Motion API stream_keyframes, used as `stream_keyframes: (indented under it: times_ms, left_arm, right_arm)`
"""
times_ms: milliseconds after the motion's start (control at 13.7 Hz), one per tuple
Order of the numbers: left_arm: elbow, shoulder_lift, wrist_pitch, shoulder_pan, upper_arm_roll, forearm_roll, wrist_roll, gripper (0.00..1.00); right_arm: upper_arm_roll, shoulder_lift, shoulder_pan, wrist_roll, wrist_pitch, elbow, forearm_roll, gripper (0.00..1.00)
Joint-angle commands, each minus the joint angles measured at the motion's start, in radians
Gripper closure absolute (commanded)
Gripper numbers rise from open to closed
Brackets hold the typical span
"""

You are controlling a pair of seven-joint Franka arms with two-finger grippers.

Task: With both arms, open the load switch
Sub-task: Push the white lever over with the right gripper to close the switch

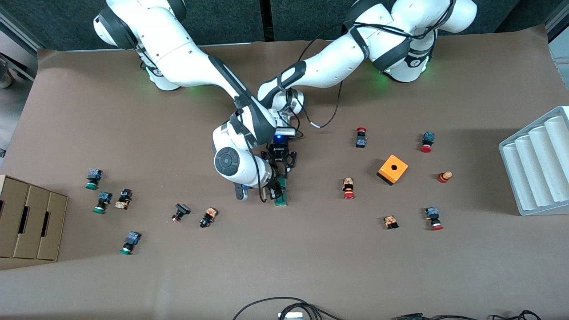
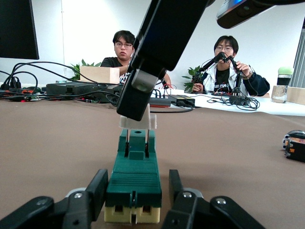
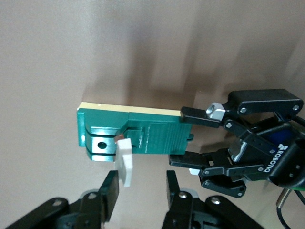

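The load switch (image 1: pixel 281 199), a dark-green block on a cream base, lies mid-table. My left gripper (image 1: pixel 283 171) is shut on the end of the block nearer the robots' bases; the left wrist view shows the block (image 2: pixel 133 183) clamped between its fingers (image 2: pixel 97 188). My right gripper (image 1: pixel 276 190) hangs over the other end, where the white piece (image 3: pixel 125 162) stands up. The right gripper's (image 3: pixel 142 188) jaws stand apart, with the white piece between them against one finger (image 3: pixel 110 191). In the right wrist view the left gripper (image 3: pixel 176 137) pinches the green block (image 3: pixel 143 129).
An orange box with a hole (image 1: pixel 392 169) and several small push buttons (image 1: pixel 349 188) lie toward the left arm's end. More buttons (image 1: pixel 209 217) and cardboard drawers (image 1: pixel 31 222) are toward the right arm's end. A white ribbed rack (image 1: pixel 538 164) stands at the table's edge.
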Motion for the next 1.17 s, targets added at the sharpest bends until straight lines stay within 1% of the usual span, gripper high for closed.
stream_keyframes:
  times_ms: [0,657,1095]
  left_arm:
    - [0.051,0.099,0.022,-0.010,0.010,0.009,-0.041,0.41]
    - [0.051,0.102,0.022,-0.012,0.010,0.009,-0.043,0.41]
    - [0.050,0.105,0.022,-0.012,0.010,0.010,-0.053,0.41]
  right_arm:
    - [0.002,-0.025,0.003,0.004,-0.015,-0.035,-0.023,0.53]
    - [0.002,-0.020,0.009,0.002,-0.005,-0.063,-0.057,0.54]
    - [0.003,-0.016,0.027,0.000,0.025,-0.084,-0.069,0.54]
